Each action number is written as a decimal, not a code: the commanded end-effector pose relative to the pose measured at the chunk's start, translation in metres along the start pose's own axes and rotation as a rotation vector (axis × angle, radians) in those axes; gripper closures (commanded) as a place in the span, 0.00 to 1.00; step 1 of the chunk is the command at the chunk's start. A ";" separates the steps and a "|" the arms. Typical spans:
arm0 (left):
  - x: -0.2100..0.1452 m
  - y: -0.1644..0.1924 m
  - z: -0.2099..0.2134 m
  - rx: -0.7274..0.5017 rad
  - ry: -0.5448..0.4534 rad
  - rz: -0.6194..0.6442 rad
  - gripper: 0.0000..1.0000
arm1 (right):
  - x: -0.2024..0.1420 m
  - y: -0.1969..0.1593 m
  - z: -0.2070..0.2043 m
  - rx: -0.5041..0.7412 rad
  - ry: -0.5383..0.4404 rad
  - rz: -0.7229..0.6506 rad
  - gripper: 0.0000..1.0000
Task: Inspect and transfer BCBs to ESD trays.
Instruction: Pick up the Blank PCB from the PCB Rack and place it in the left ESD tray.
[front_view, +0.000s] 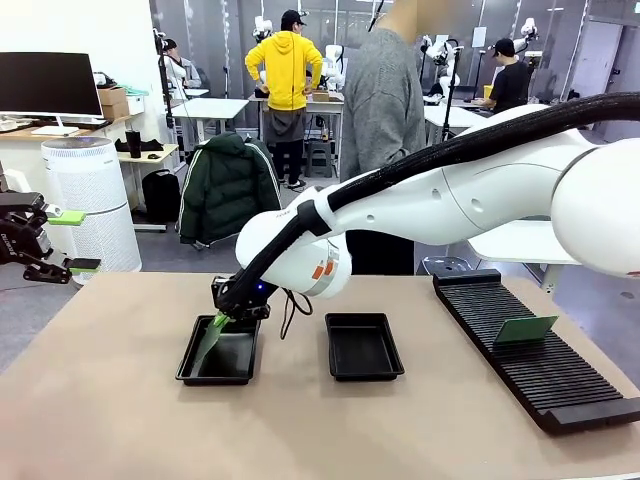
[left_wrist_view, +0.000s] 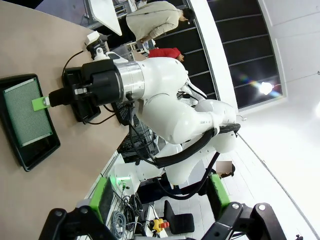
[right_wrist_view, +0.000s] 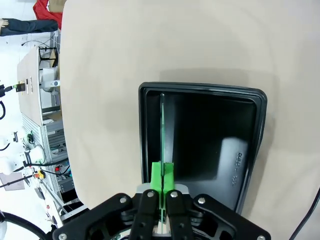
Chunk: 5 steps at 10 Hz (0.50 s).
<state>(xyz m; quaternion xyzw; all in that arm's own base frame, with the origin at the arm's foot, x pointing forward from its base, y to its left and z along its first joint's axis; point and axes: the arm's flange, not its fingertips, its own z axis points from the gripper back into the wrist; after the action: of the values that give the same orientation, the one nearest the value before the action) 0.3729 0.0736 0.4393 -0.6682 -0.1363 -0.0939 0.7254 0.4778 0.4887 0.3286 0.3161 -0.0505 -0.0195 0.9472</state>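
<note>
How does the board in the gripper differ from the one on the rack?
The held board is pinched at one edge by the shut right gripper and slants down into the left tray. The rack board stands untouched in a slot of the black rack, at the table's right. Both are thin green boards.

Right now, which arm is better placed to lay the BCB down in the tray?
Right. The right gripper is shut on the BCB, tilted into the tray; the left gripper hangs open, off to the side.
</note>
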 end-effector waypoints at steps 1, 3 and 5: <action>0.000 -0.001 0.000 -0.002 0.000 0.001 0.00 | 0.000 0.003 -0.008 -0.021 -0.025 -0.027 0.98; 0.000 -0.001 0.000 -0.002 0.000 0.001 0.00 | -0.002 0.001 -0.009 -0.030 -0.013 -0.039 0.98; 0.000 -0.001 0.000 -0.002 0.000 0.001 0.00 | -0.005 0.001 -0.010 -0.038 -0.003 -0.047 0.98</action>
<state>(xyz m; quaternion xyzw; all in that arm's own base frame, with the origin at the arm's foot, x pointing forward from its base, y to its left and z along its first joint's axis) 0.3729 0.0736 0.4393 -0.6681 -0.1363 -0.0939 0.7254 0.4754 0.4911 0.3189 0.3108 -0.0425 -0.0310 0.9490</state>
